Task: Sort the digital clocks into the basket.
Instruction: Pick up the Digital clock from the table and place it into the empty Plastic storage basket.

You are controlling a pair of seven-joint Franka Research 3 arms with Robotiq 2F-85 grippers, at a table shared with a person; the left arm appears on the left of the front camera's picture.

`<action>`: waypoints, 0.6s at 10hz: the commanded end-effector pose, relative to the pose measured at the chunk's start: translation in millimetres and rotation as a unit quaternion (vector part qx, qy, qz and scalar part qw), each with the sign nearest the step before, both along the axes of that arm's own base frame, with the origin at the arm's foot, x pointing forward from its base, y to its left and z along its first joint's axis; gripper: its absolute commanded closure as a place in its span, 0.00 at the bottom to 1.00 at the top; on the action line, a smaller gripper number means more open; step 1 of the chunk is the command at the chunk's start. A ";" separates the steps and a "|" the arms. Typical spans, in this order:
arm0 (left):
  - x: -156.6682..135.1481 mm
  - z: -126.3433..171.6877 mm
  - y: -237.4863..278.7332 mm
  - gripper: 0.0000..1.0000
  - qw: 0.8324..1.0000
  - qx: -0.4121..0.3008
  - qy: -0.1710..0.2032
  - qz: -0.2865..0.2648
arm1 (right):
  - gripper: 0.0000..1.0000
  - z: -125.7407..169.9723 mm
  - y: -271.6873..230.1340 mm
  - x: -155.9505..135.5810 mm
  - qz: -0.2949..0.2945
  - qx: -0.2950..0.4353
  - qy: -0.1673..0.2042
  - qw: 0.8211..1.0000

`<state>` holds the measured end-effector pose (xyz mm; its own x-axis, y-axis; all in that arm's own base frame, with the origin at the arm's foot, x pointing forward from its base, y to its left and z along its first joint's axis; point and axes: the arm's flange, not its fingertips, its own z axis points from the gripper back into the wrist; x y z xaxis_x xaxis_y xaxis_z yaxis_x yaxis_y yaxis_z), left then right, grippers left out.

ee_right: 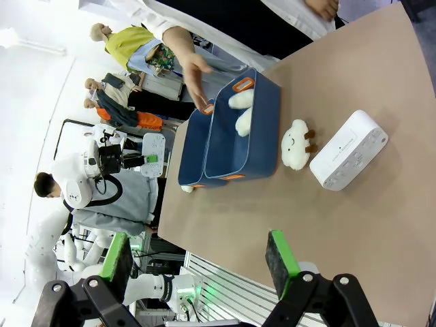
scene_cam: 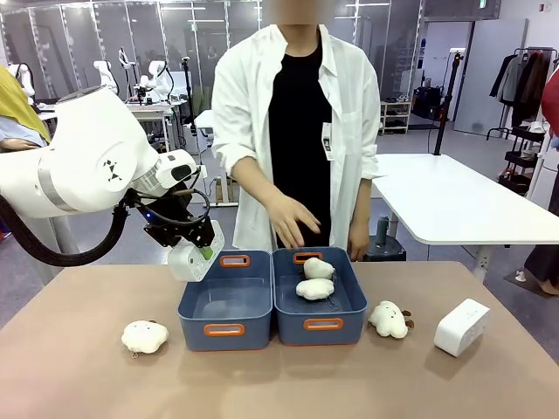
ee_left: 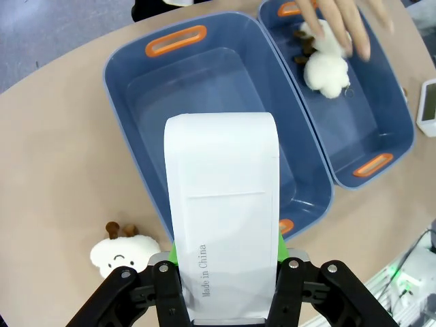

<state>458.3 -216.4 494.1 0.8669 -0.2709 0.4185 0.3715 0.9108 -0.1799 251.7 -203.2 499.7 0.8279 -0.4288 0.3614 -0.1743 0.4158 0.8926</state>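
Digital clock (ee_left: 221,238) pinched by left gripper (ee_left: 223,269), held over blue basket (ee_left: 204,102) edge. If released early, clock could be knocked off rim onto table (scene_cam: 87,375). Right gripper (ee_right: 197,259) spread.

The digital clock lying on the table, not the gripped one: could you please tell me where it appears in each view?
Front view: digital clock at lower right, to the right of the blue bin with plush toys.
Left wrist view: cut by the right edge, just beyond that bin.
Right wrist view: right of centre, past a cloud plush beside the bin.
Shared landmark: that bin.
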 end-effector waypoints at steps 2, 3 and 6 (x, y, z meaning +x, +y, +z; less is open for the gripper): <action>-0.1 4.2 -0.3 1.00 1.000 -0.008 -0.007 0.008 | 0.00 1.7 0.0 -2.9 0.003 0.002 -0.008 1.000; -0.1 4.2 -0.3 1.00 1.000 -0.008 -0.007 0.008 | 0.00 1.7 0.0 -2.9 0.003 0.002 -0.008 1.000; 18.1 -3.8 -14.2 0.50 0.999 -0.004 0.026 0.028 | 0.00 1.7 0.0 -2.9 0.003 0.002 -0.008 1.000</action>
<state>461.4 -219.2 490.2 0.8771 -0.2576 0.4053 0.3561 0.9152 -0.1889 251.7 -203.2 499.7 0.8280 -0.4288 0.3614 -0.1743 0.4158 0.8926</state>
